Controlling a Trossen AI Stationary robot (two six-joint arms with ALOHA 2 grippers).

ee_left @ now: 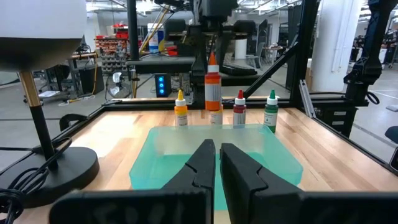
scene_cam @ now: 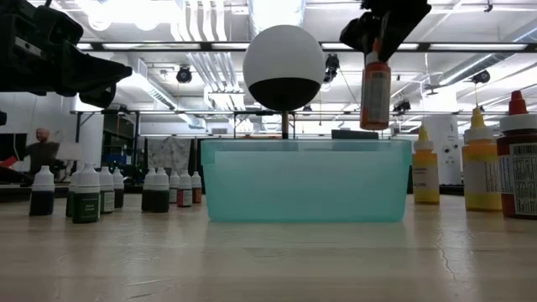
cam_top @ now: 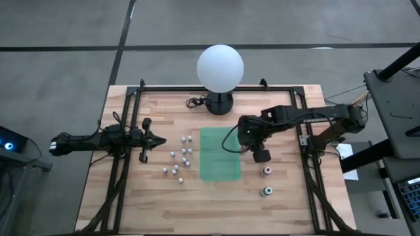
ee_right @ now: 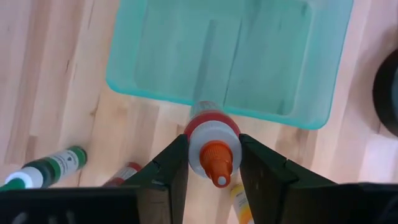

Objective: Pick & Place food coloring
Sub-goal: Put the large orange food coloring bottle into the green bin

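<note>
Orange-tipped and white-shouldered, the food coloring bottle [ee_right: 211, 149] held by the right gripper [ee_right: 213, 163] is a slim cylinder with orange contents and a pointed nozzle. The two dark fingers [ee_right: 168, 167] press its neck from either side, roughly a quarter parted and clamped on it. In the low view the bottle [scene_cam: 375, 91] hangs upright in the air, clear of the wood, just beside the right end of the teal tray [scene_cam: 306, 180] and above its rim height. From overhead the right gripper [cam_top: 258, 155] sits just off the tray's [cam_top: 220, 155] right edge.

On the table near that side stand more dropper bottles: a red-topped one [cam_top: 267, 171] and a green-topped one [cam_top: 267, 191] in the high view, and a yellow one [ee_left: 180, 109] showing in the left wrist view beside the red [ee_left: 239, 109] and green [ee_left: 270, 111] ones.

On the other side of the tray a cluster of small white-capped bottles [cam_top: 177, 157] with dark contents stands upright in loose rows.

The left gripper [cam_top: 157, 139] is held well above the table, just left of that cluster, its fingers [ee_left: 200, 168] together and holding nothing.

Farther back, the white globe lamp [cam_top: 220, 67] stands on its black base at the rear edge of the wooden table [cam_top: 138, 203], behind the tray.
</note>
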